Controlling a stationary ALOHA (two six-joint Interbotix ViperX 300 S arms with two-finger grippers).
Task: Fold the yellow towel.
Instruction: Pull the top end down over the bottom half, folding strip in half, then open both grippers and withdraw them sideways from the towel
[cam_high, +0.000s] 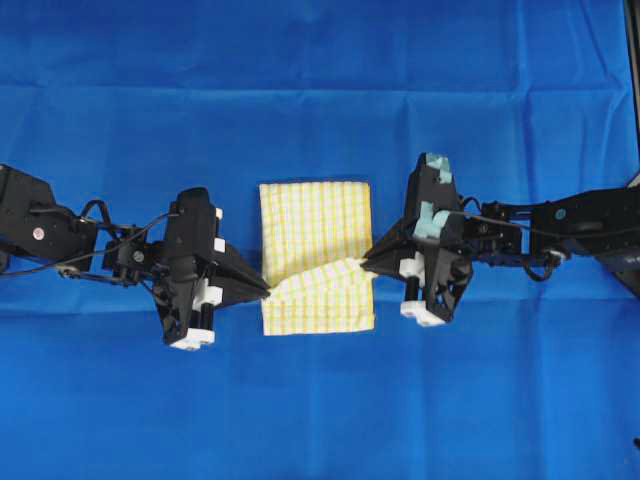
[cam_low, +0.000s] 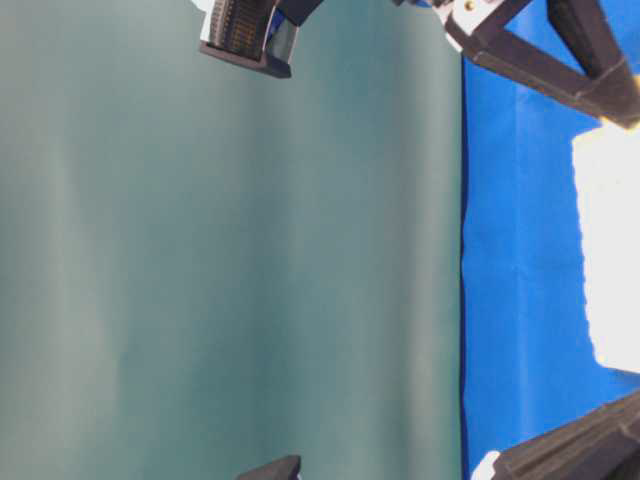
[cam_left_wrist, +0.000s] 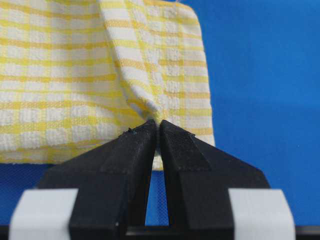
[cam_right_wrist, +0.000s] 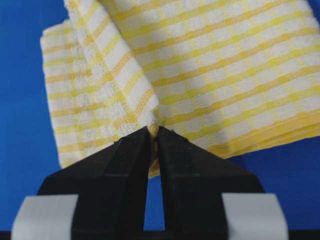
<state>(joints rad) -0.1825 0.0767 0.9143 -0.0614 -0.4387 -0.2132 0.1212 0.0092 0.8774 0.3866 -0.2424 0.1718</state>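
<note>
The yellow towel (cam_high: 315, 240), cream with a yellow check, lies folded in the middle of the blue cloth. Its near flap is lifted and stretched between both grippers. My left gripper (cam_high: 266, 292) is shut on the towel's left edge, where the fabric (cam_left_wrist: 145, 100) bunches into the closed fingertips (cam_left_wrist: 175, 142). On the opposite side my right gripper (cam_high: 362, 264) is shut on the right edge, pinching a hemmed fold (cam_right_wrist: 150, 117) of the towel (cam_right_wrist: 225, 65). In the table-level view the towel (cam_low: 610, 260) shows only as a bright patch at the right edge.
A plain blue cloth (cam_high: 320, 80) covers the whole table. Both black arms (cam_high: 60, 240) (cam_high: 560, 225) reach in from the left and right sides. The table-level view is mostly filled by a grey-green backdrop (cam_low: 230, 260).
</note>
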